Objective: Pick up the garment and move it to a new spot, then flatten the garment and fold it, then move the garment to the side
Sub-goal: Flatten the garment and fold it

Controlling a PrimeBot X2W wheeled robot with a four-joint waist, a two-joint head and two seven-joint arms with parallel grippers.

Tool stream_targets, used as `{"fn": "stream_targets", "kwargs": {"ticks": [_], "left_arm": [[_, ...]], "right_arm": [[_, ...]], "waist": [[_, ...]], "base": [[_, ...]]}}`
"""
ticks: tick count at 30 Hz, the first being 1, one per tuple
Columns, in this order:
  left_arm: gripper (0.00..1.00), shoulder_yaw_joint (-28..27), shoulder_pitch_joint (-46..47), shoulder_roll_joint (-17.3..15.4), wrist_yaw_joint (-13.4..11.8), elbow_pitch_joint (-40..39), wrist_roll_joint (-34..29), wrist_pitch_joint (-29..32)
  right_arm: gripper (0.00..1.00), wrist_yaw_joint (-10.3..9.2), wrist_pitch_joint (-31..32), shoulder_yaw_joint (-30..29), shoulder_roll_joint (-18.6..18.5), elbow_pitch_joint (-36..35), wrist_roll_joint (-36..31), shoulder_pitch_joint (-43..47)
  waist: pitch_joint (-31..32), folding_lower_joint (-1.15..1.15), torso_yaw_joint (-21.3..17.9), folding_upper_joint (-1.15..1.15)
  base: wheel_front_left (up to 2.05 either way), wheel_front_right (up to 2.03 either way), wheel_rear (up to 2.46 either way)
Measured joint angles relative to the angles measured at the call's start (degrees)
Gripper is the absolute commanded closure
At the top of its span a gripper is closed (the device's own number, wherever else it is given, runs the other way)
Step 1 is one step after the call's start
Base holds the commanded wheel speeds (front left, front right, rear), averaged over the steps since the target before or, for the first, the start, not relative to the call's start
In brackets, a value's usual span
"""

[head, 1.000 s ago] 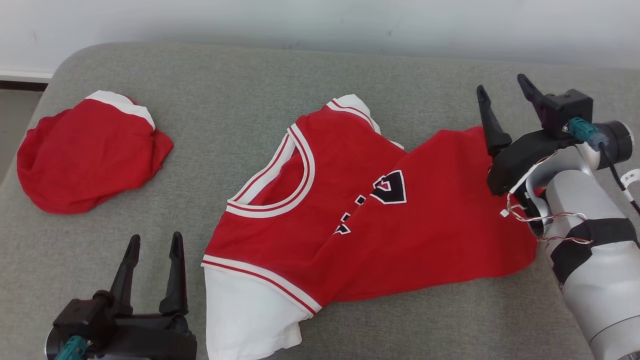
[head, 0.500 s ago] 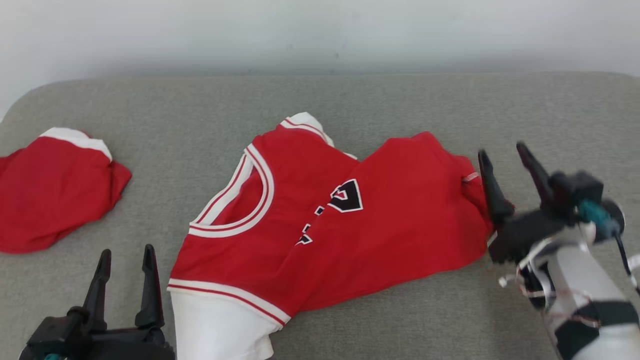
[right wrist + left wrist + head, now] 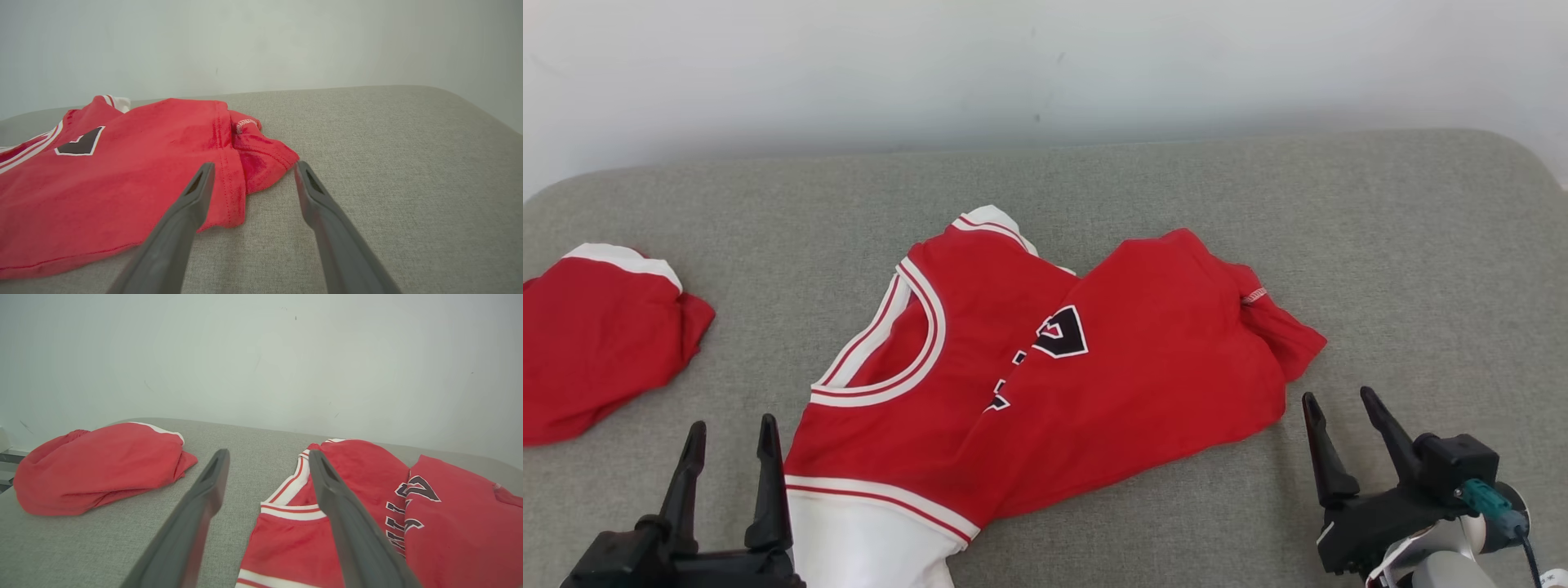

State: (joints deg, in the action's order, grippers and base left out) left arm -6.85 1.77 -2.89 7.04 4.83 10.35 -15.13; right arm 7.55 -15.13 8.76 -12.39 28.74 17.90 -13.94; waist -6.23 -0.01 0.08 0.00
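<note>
I am drawing my right claw [image 3: 1338,395] back off the right edge of the jersey [image 3: 1094,392]. It and my left claw [image 3: 731,423] are both standing apart, empty. The jersey is lying doubled over in the middle of the cushion [image 3: 1421,269], skewed and bunched, so I am probably lining up to straighten it.

Two red garments on one bench [image 3: 1380,245]: one jersey [image 3: 1111,392] and, left of it, one bundle [image 3: 596,335]. One left gripper [image 3: 731,421], one right gripper [image 3: 1337,395], two fingers [image 3: 766,482] each.

Looking down on a red jersey [image 3: 1094,384] lying bunched on a grey cushion [image 3: 1380,245], with left gripper [image 3: 731,422] and right gripper [image 3: 1338,395] sitting spread near it and 1 red bundle [image 3: 596,343] apart at left
</note>
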Motion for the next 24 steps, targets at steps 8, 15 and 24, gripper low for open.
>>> {"fn": "stream_targets", "kwargs": {"ticks": [8, 15, 24], "left_arm": [[0.0, 0.8, 0.2, 0.0, 0.0, 0.0, -0.4, 0.0], [0.0, 1.0, 0.2, 0.0, 0.1, 0.0, -0.6, 0.0], [0.0, 0.7, 1.3, 0.0, 0.4, 0.7, -0.7, 0.0]], "right_arm": [[0.0, 0.0, 0.0, 0.6, 1.0, 6.8, -1.2, -2.5], [0.0, 0.0, 0.0, 0.3, 1.9, 14.5, -1.5, -6.2], [1.0, 0.0, 0.0, 0.7, 3.4, 20.7, -0.5, -8.7]], "waist": [[-0.6, 0.0, 1.6, 0.0], [-1.7, 0.0, 3.2, 0.0], [-2.3, 0.01, 4.1, 0.0]], "base": [[0.0, 0.0, 0.0], [0.0, 0.0, 0.0], [0.0, 0.0, 0.0]]}}
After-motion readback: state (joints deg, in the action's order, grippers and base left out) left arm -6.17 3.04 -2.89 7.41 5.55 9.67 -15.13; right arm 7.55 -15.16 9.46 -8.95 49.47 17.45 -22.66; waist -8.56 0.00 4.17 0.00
